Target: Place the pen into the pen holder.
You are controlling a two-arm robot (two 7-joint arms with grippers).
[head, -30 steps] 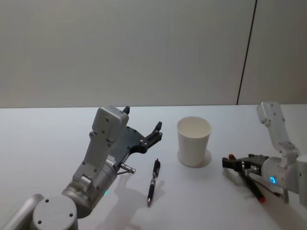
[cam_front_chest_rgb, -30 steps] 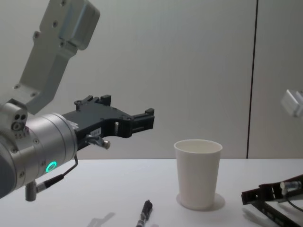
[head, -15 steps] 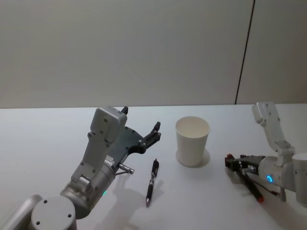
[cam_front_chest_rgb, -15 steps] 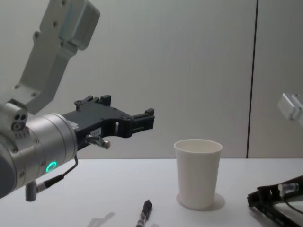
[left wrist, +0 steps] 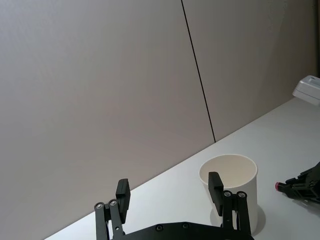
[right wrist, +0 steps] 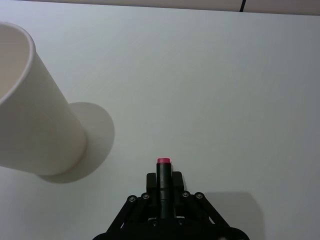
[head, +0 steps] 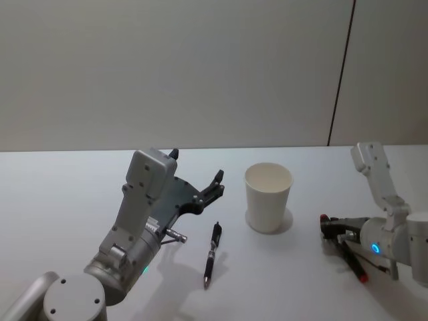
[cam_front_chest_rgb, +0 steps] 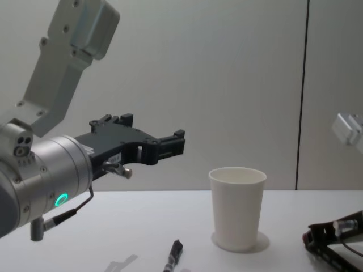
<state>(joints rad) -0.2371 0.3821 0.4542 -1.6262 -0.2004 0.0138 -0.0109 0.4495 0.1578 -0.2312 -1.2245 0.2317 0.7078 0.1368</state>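
**Left Wide, Right Clamped**

The left gripper (head: 197,171) hung above the table (head: 67,200), fingers spread wide, holding nothing. A black pen (head: 211,254) lay flat at seven o'clock from the white paper cup (head: 268,198). At the cup's four o'clock the right gripper (right wrist: 163,181) sat low, clamped on a red-tipped pen (right wrist: 163,166).

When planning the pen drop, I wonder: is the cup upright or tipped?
Upright: the pen holder stands on its base, open rim facing up.

site: bare test lab, I reckon | my bench: plain white table (head: 67,187) | behind: blank grey wall (head: 167,67), one dark seam (head: 342,73)
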